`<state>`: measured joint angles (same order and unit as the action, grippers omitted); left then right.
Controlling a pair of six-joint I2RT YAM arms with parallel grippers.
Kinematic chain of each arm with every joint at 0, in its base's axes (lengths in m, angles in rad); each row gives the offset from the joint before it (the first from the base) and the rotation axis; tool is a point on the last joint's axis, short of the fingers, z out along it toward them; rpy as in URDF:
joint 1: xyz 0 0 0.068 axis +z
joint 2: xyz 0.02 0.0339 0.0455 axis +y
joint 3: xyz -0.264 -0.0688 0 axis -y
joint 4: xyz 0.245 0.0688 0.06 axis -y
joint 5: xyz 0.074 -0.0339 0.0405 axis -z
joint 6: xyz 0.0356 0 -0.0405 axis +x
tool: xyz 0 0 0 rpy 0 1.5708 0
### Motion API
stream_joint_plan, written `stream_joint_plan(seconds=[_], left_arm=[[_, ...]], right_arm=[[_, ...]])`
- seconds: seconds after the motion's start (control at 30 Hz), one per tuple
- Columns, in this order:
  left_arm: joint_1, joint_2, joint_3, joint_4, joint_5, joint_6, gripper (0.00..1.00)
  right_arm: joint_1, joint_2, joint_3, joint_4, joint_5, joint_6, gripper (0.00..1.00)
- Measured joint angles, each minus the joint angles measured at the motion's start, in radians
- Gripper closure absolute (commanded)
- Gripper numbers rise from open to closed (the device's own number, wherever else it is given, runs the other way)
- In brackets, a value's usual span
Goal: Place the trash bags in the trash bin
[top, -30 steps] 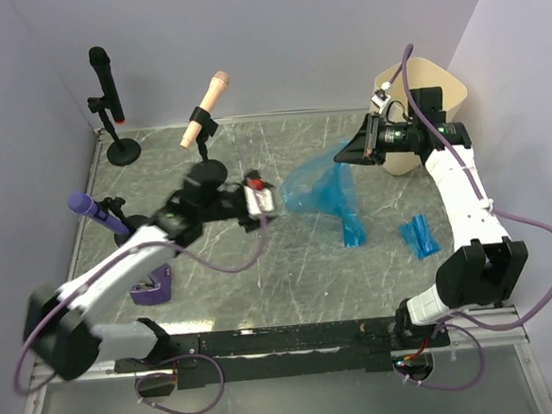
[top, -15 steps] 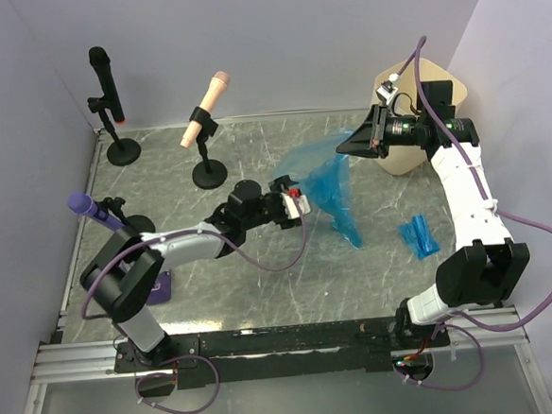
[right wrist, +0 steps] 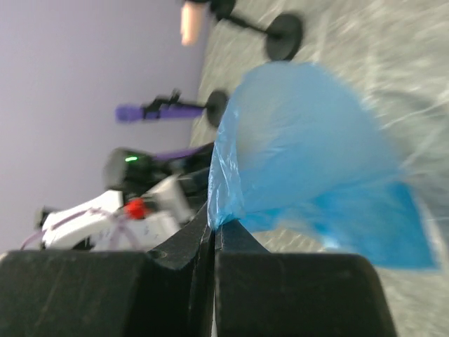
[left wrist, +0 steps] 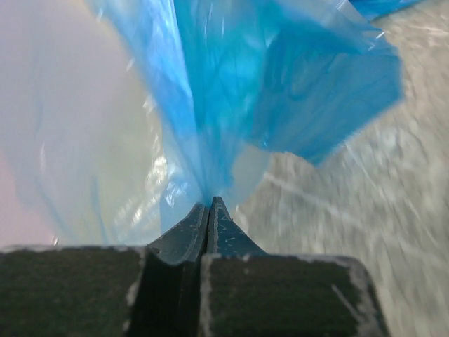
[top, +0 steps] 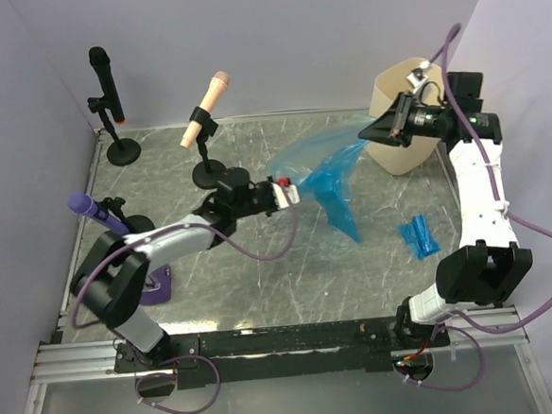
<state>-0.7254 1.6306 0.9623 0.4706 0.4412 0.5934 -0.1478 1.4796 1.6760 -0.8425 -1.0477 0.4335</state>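
a folded bag (top: 417, 236) lies on the table (top: 262, 284), near right. the left gripper (top: 292, 194) is pinched tight on one edge of the blue bag (top: 326, 177), the right gripper (top: 391, 129) clamped on the other, the bag stretched between them. the bin (top: 396, 156) stands just behind, far right.

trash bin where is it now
In the top view the trash bin stands at the far right, just behind the right hand gripping the blue trash bag.

White links and black joints make up the left arm (top: 155, 242) and right arm (top: 478, 188), with purple cables (top: 261, 257) (black tapered fingers (left wrist: 228, 242))
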Motion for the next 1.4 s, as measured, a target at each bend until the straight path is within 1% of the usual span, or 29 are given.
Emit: stream_joint_plan(seconds=[0.1,0.17,0.23,0.37,0.47,0.63,0.67,0.7,0.73,0.77,0.83,0.87,0.9,0.93,1.0,1.07,1.1,1.2,1.3,1.4], left_arm=[[0.066,-0.092,-0.005,-0.134,0.079,0.026,0.99],[0.110,-0.148,-0.003,-0.242,0.132,0.068,0.99],[0.129,-0.175,0.021,-0.370,0.188,0.129,0.99],[0.123,-0.166,0.136,-0.715,0.282,0.286,0.99],[0.130,-0.136,0.216,-0.930,0.315,0.398,0.99],[0.171,-0.114,0.234,-1.233,0.306,0.521,0.99],[0.177,-0.114,0.234,-1.273,0.303,0.532,0.98],[0.181,-0.115,0.234,-1.295,0.303,0.536,0.91],[0.183,-0.115,0.235,-1.315,0.304,0.536,0.79],[0.183,-0.115,0.235,-1.322,0.304,0.529,0.70],[0.183,-0.123,0.231,-1.283,0.301,0.468,0.50],[0.183,-0.137,0.215,-1.219,0.292,0.406,0.38],[0.183,-0.163,0.181,-1.128,0.274,0.331,0.32],[0.183,-0.198,0.134,-1.020,0.244,0.242,0.24],[0.183,-0.272,0.017,-0.770,0.164,0.039,0.15],[0.181,-0.298,-0.054,-0.580,0.101,-0.114,0.13],[0.176,-0.282,-0.061,-0.511,0.072,-0.181,0.13],[0.149,-0.152,-0.031,-0.272,-0.019,-0.335,0.12],[0.127,0.006,0.015,-0.092,-0.074,-0.386,0.11],[0.111,0.164,0.112,0.000,-0.118,-0.388,0.11]], right_arm=[[-0.051,0.027,0.024,-0.008,0.034,-0.016,1.00],[-0.077,0.046,0.027,-0.010,0.055,-0.027,1.00],[-0.085,0.064,0.027,-0.021,0.070,-0.036,1.00],[-0.080,0.076,0.027,-0.046,0.096,-0.060,1.00],[-0.081,0.076,0.029,-0.065,0.122,-0.090,1.00],[-0.102,0.073,0.045,-0.058,0.206,-0.144,1.00],[-0.104,0.072,0.045,-0.057,0.218,-0.150,1.00],[-0.106,0.072,0.045,-0.058,0.229,-0.157,1.00],[-0.106,0.072,0.044,-0.058,0.237,-0.166,1.00],[-0.106,0.071,0.044,-0.058,0.239,-0.171,1.00],[-0.106,0.064,0.033,-0.056,0.233,-0.182,1.00],[-0.106,0.058,0.024,-0.055,0.230,-0.187,1.00],[-0.105,0.048,0.011,-0.056,0.226,-0.193,1.00],[-0.103,0.039,0.000,-0.058,0.222,-0.200,1.00],[-0.095,0.020,-0.016,-0.061,0.216,-0.212,1.00],[-0.086,-0.009,-0.038,-0.061,0.211,-0.223,1.00],[-0.080,-0.024,-0.050,-0.061,0.206,-0.225,1.00],[-0.061,-0.060,-0.065,-0.067,0.184,-0.234,1.00],[-0.041,-0.090,-0.063,-0.069,0.163,-0.249,1.00],[-0.023,-0.104,-0.048,-0.086,0.145,-0.269,1.00]])
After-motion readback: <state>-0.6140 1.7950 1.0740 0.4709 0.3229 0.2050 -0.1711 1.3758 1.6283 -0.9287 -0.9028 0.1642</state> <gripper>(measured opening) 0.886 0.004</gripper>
